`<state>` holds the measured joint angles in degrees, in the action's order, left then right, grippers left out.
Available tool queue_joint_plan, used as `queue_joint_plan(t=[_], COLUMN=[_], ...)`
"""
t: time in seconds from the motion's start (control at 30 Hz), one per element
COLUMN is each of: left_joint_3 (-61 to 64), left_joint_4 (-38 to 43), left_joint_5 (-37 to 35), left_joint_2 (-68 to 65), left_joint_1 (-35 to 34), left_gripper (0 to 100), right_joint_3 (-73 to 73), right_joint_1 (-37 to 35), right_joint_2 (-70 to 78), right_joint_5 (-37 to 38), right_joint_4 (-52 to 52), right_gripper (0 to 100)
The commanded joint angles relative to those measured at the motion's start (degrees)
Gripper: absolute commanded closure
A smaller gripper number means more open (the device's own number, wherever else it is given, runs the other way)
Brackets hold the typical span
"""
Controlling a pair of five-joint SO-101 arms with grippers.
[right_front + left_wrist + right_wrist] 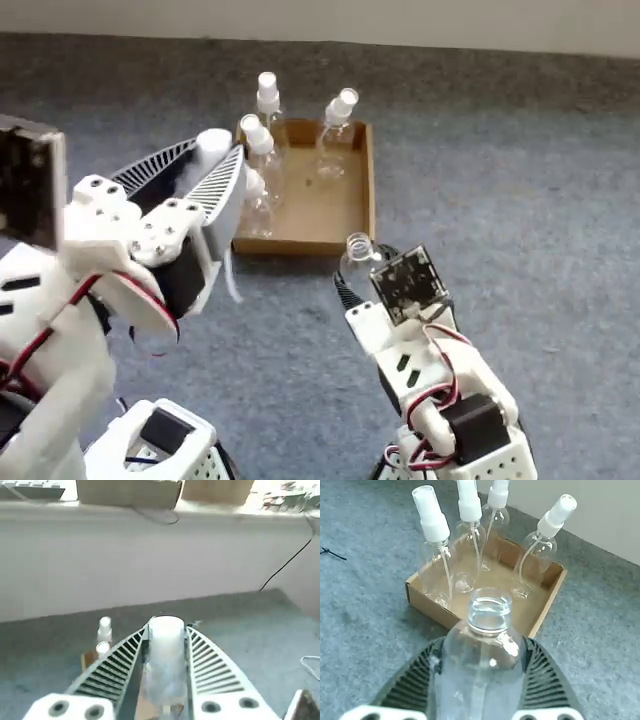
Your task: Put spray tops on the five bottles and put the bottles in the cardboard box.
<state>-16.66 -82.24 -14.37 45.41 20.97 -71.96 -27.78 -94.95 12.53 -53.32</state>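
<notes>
High view: left fingers point(216, 190) clamp the spray top point(213, 148), well aside of the uncapped bottle point(358, 250), upright and neck-up, clamped in the right fingers point(547, 680) just before the cardboard box point(368, 190).

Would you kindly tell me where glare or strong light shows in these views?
Left wrist view: strong light washes out the ledge above the wall. Right wrist view: small glints on the bottle held by the right gripper. High view: even light on the carpet, no hard shadows.
</notes>
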Motion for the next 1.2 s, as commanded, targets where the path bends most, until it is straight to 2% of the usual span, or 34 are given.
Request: queue_joint_plan(t=[0.0, 0.2, 0.27, 0.53, 0.87, 1.17], left_joint_3=[6.3, 21.8, 24.7, 25.1, 23.4, 34.0], left_joint_4=[12.3, 30.2, 33.3, 35.9, 37.5, 37.5], left_joint_5=[-1.1, -1.1, -1.1, -1.1, -1.1, -1.1], left_joint_2=[0.4, 0.8, 0.9, 0.9, 0.5, 1.0], left_joint_1=[6.3, 8.8, 9.8, 13.0, 12.5, 12.8], left_gripper=[100, 100, 100, 100, 100, 100], right_joint_3=[-2.1, -4.7, -5.0, -4.9, -4.9, -4.6], right_joint_1=[-0.4, -4.2, -4.2, -4.4, -4.4, -4.2], right_joint_2=[-5.1, -8.8, -9.4, -10.3, -10.3, -10.3], right_joint_5=[-0.8, -0.4, -0.4, -0.6, -0.8, -0.9], right_joint_4=[1.7, 2.9, 2.9, 2.9, 3.2, 3.4], right_gripper=[98.1, 99.2, 99.2, 99.3, 99.3, 99.3])
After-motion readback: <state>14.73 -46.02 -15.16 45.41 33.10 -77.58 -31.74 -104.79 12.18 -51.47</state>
